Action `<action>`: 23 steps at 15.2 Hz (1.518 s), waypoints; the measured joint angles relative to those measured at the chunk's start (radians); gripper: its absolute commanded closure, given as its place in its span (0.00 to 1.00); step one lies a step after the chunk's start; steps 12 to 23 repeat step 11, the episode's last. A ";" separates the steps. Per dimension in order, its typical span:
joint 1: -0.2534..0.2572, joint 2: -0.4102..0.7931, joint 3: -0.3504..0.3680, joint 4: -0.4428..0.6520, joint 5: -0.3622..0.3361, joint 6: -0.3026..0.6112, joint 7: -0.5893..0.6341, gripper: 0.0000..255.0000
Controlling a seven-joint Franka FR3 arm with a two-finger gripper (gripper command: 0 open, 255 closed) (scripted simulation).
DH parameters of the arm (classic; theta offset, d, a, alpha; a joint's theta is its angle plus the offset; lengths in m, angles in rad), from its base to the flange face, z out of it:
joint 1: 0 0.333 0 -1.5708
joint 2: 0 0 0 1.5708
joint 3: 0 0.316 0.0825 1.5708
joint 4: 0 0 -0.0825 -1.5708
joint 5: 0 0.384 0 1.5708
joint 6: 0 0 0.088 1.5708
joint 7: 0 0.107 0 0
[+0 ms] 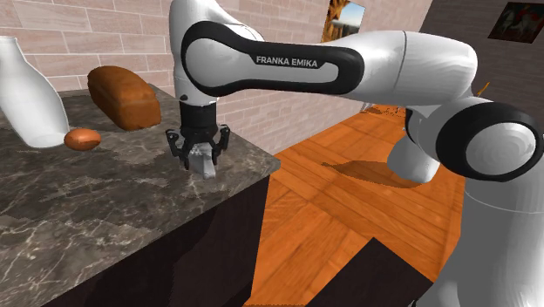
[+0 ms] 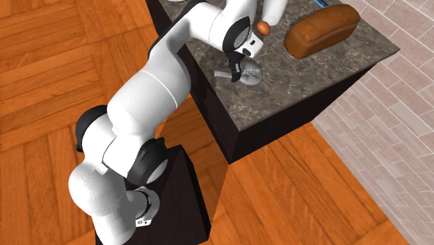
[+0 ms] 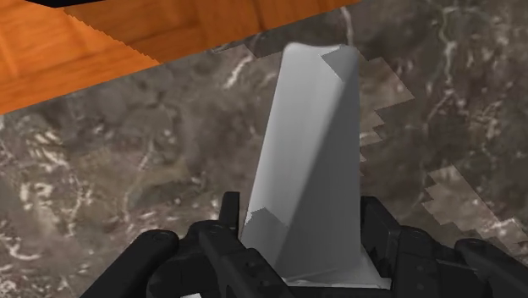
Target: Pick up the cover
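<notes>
The cover (image 3: 313, 152) is a plain grey piece, long and narrow as seen along the gripper. My black gripper (image 3: 305, 250) is shut on it, a finger (image 3: 227, 227) pressing on each side of its near end. In the shoulder view the gripper (image 1: 202, 160) points down near the counter's front corner, with the grey cover (image 1: 207, 168) sticking out below the fingertips, at or just above the marble. From the second exterior view the cover (image 2: 251, 72) looks rounded and lies under the gripper (image 2: 238, 65). I cannot tell whether it touches the counter.
On the dark marble counter (image 1: 105, 209) are a brown bread loaf (image 1: 125, 96), a small orange-brown rounded thing (image 1: 83, 138) and a tall white bottle (image 1: 26, 87), all toward the shoulder view's left. The counter edge (image 1: 266, 166) drops to a wooden floor (image 1: 349, 201) just beside the gripper.
</notes>
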 measured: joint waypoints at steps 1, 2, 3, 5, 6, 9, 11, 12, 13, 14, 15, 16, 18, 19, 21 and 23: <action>0.003 0.002 0.000 0.018 -0.001 -0.017 0.001 1.00; 0.006 0.005 0.001 0.036 -0.002 -0.031 0.001 1.00; 0.009 0.007 0.001 0.055 -0.003 -0.047 0.001 1.00; 0.014 0.013 0.001 0.091 -0.005 -0.078 0.001 1.00; 0.019 0.023 0.001 0.119 -0.008 -0.096 0.001 1.00; 0.031 0.045 0.000 0.193 -0.017 -0.148 0.001 1.00; 0.038 0.055 0.000 0.232 -0.021 -0.178 0.000 1.00; 0.038 0.055 0.000 0.232 -0.021 -0.178 0.000 1.00; 0.038 0.055 0.000 0.232 -0.021 -0.178 0.000 1.00; 0.038 0.055 0.000 0.232 -0.021 -0.178 0.000 1.00; 0.038 0.055 0.000 0.232 -0.021 -0.178 0.000 1.00; 0.038 0.055 0.000 0.232 -0.021 -0.178 0.000 1.00; 0.038 0.055 0.000 0.232 -0.021 -0.178 0.000 1.00; 0.038 0.055 0.000 0.232 -0.021 -0.178 0.000 1.00; 0.038 0.055 0.000 0.232 -0.021 -0.178 0.000 1.00; 0.038 0.055 0.000 0.232 -0.021 -0.178 0.000 1.00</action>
